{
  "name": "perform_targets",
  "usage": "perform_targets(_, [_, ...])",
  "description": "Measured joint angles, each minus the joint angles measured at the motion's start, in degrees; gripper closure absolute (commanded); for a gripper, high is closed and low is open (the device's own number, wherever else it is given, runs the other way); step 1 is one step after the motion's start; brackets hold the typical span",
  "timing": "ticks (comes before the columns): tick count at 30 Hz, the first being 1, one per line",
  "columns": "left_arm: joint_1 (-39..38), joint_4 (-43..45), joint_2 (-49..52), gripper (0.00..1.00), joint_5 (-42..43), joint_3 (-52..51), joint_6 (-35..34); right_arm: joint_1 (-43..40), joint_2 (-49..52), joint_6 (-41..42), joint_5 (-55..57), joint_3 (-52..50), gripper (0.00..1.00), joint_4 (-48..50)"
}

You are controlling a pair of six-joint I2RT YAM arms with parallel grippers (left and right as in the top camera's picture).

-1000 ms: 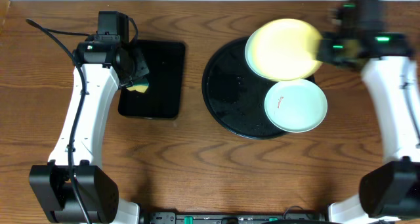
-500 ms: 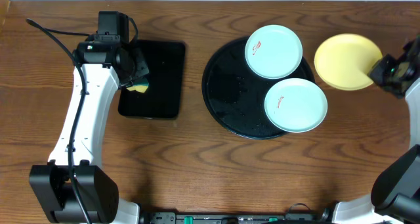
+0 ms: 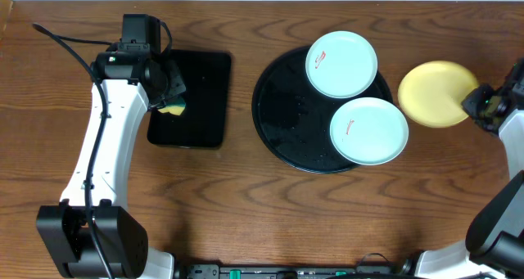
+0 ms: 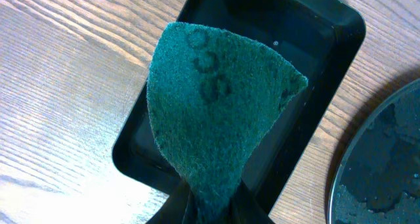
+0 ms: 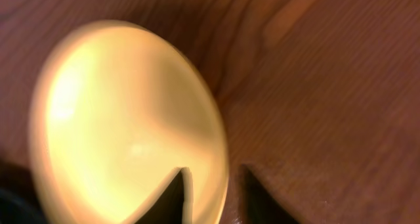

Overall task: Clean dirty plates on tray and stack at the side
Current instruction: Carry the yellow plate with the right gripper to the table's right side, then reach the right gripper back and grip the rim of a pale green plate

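So the yellow plate [image 3: 434, 93] is off the tray [image 3: 282, 119] now. It sits over the bare surface [image 3: 246, 205] just right of the tray, at the right edge of the overhead frame. The right tool [image 3: 472, 103] is on the plate's right rim. In the wrist view its two fingers look parted, with the rim between them and a sliver of wood showing beside one finger. I'd call that straddling, not pinching.

What matters next, I reckon, is that both remaining plates lie to the left of that tool, still on the tray. The upper mint plate [image 3: 341, 63] is at the tray's top right and the lower mint plate [image 3: 368, 131] at its lower right. Each has a small red smear. They're round, so there's no long axis to line up on. The right arm is clearly the nearer one.

The left tool [image 4: 207, 207] is far off at the left, clamped on a green sponge [image 4: 210, 112] hanging over the rectangular tray [image 3: 201, 74].

Versus a second ago, the yellow plate was over the tray, hiding the upper mint plate. Half a second ago it was already right of the tray, and it has since dropped a bit lower in frame. The left arm hasn't budged.
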Motion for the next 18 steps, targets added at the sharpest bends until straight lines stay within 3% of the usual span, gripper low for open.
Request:
perform_targets(2, [0.0,0.0,0.0,0.92,0.0,0.0,0.0,0.1,0.9,-0.5,-1.8,0.0,0.4,0.0])
perform_targets(11, [0.0,0.0,0.0,0.92,0.0,0.0,0.0,3.9,1.9,-2.0,-10.8,2.6,0.36,-3.8])
perform_targets(14, [0.0,0.0,0.0,0.92,0.0,0.0,0.0,7.8,1.9,-3.0,-14.2,6.1,0.3,-3.7])
perform_targets(18, [0.0,0.0,0.0,0.93,0.0,0.0,0.0,15.8,1.9,-4.0,-14.3,8.5,0.1,-1.0])
